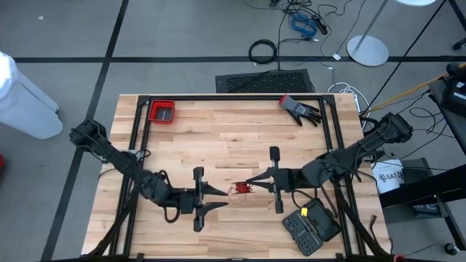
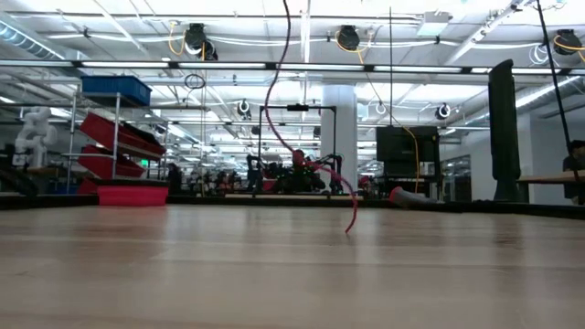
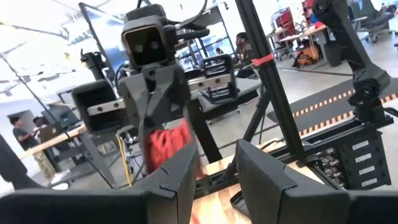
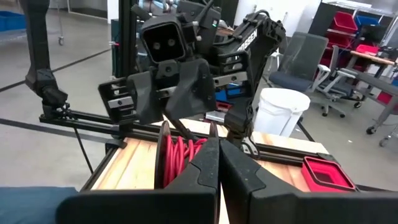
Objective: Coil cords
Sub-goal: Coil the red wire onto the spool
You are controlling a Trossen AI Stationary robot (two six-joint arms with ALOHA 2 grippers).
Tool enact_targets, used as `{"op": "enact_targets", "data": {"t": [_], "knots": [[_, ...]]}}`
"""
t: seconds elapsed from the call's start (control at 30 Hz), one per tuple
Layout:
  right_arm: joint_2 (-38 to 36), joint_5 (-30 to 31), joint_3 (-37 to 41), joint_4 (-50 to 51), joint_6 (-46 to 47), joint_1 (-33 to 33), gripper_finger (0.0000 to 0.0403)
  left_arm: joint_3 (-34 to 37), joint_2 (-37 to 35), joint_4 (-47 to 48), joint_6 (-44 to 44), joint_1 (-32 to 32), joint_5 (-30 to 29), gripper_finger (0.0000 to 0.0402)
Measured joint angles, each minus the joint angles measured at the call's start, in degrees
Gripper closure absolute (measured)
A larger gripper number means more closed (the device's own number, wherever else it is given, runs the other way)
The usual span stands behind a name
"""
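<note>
The thin red cord (image 1: 239, 191) is wound on a small spool with dark flanges above the table's middle front. My right gripper (image 1: 250, 183) reaches in level from the table's right and is shut on it. In the low view a loose strand (image 2: 315, 174) drops from above, and its free end (image 2: 350, 228) hangs close to the table top. My left gripper (image 1: 224, 200) faces the right one from the table's left. It is open, and its fingertips stand just short of the spool (image 3: 166, 144). My right gripper pinches the spool's rim (image 4: 186, 146) between its shut fingers (image 4: 208, 162), coming level from the table's right. The spool hangs beside and below the fingertips, clear of the table. A slack strand trails down from it.
A red bin (image 1: 162, 111) sits at the far left of the wooden table (image 1: 218, 138). A black and red glove (image 1: 300, 109) lies at the far right. A black case with a yellow piece (image 1: 312, 224) lies at the near right. Black frame rails (image 1: 233, 97) border the table.
</note>
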State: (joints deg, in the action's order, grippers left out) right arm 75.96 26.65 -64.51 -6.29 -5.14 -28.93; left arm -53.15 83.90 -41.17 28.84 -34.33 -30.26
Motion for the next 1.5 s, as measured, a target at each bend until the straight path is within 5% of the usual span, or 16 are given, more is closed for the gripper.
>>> {"op": "enact_targets", "data": {"t": [1.17,1.5], "knots": [[0.0,0.1,0.0,-0.4,0.4,0.0,0.0403,0.0,4.6,-5.1,-4.6,3.6,0.1,0.0283],[0.0,0.3,0.0,-0.5,0.4,0.0,0.0403,0.0,4.6,-4.9,-4.8,3.6,-0.7,0.0383]]}}
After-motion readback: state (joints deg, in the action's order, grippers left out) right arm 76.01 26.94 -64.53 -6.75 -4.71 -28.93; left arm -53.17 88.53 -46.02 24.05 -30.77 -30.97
